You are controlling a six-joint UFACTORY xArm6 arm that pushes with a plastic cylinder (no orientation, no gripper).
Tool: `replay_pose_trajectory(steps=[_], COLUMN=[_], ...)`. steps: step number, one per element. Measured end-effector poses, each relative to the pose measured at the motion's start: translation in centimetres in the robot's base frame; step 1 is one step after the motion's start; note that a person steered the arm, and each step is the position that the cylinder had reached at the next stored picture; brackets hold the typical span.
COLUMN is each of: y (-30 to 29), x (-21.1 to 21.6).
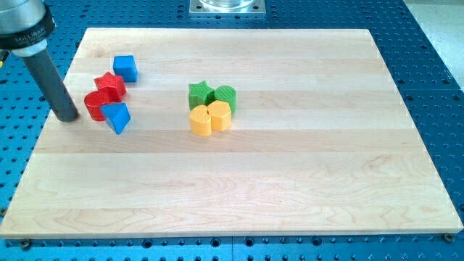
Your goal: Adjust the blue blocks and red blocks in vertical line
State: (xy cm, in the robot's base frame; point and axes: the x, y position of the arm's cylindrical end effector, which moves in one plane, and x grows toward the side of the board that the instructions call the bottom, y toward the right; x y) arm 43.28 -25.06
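Note:
A blue cube (125, 68) sits at the upper left of the wooden board (290, 167). Just below it lies a red star-shaped block (110, 85), then a red round block (95, 105) and a blue triangular block (117, 117) touching it on its right. These run in a rough slanted column. My tip (68, 117) rests on the board just left of the red round block, a small gap apart from it.
A cluster of a green star (200, 94), a green round block (225, 96), a yellow block (201, 120) and a yellow heart-like block (220, 115) sits near the board's middle. A metal mount (227, 6) is beyond the top edge.

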Motion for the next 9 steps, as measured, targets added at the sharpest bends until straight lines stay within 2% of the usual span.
replay_pose_trajectory(steps=[1, 2, 3, 4, 5, 6, 9], y=[2.5, 1.3, 2.3, 11.4, 13.2, 11.5, 8.2], x=[0.0, 0.3, 6.8, 8.1, 5.1, 2.6, 2.2])
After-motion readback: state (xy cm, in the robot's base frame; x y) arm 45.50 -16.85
